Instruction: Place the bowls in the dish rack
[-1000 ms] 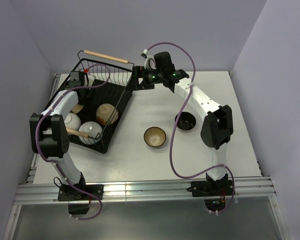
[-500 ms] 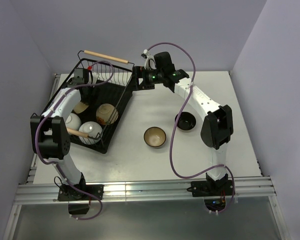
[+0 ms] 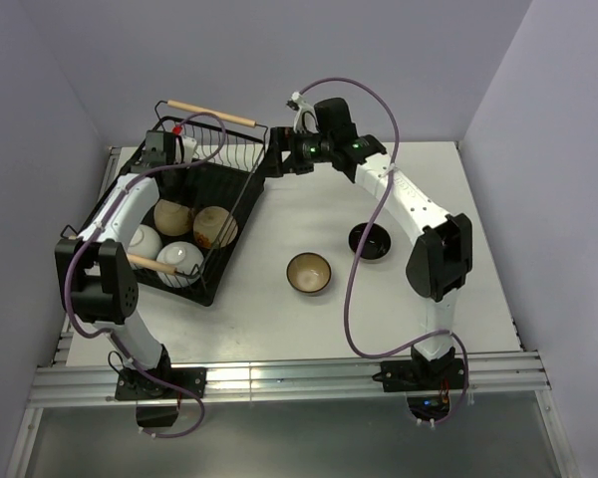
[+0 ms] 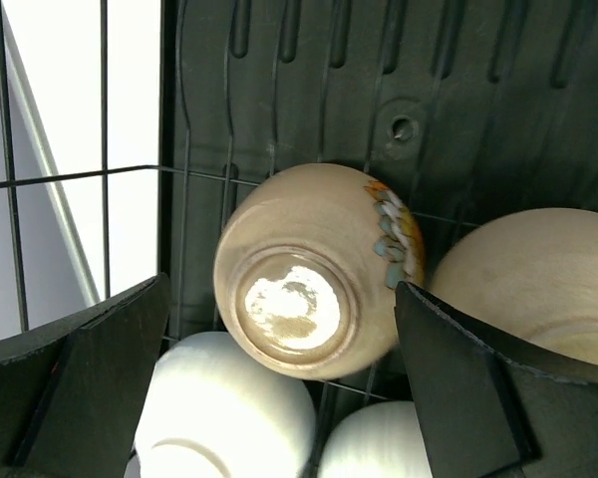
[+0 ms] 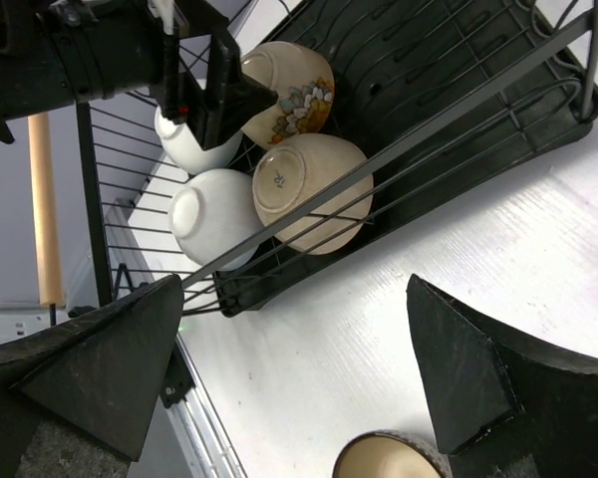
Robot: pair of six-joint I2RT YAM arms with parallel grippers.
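Already in the dish rack [image 3: 224, 184]: four of the bowls, all turned bottom-up on the black tray base. Farthest in, a cream-beige bowl [image 4: 309, 269] with a small flower pattern on its side. Just beside it, the second cream-beige bowl [image 4: 518, 269]; touching or a hair apart, cannot tell. Toward the near end, the two white bowls [image 4: 224, 408], side by side, with the near wooden handle [image 3: 149, 264] crossing above them.

Out on the table [image 3: 279, 329], well apart from the rack: the brown bowl [image 3: 308, 272], upright, tan inside showing. To its right and a little farther back, the glossy black bowl [image 3: 371, 240], also upright.

Rack itself: on the left far part of the table, far wooden handle [image 3: 209, 112] near the back wall.

Left gripper [image 4: 279, 289]: inside the rack's outline, above the patterned bowl, fingers spread wide, grasping nothing, no finger seen touching the bowl.

Right gripper [image 5: 297, 287]: beside the rack's far right corner, outside the wires, likewise spread wide and empty, looking down across the rack's side wall and the bare table next to it.
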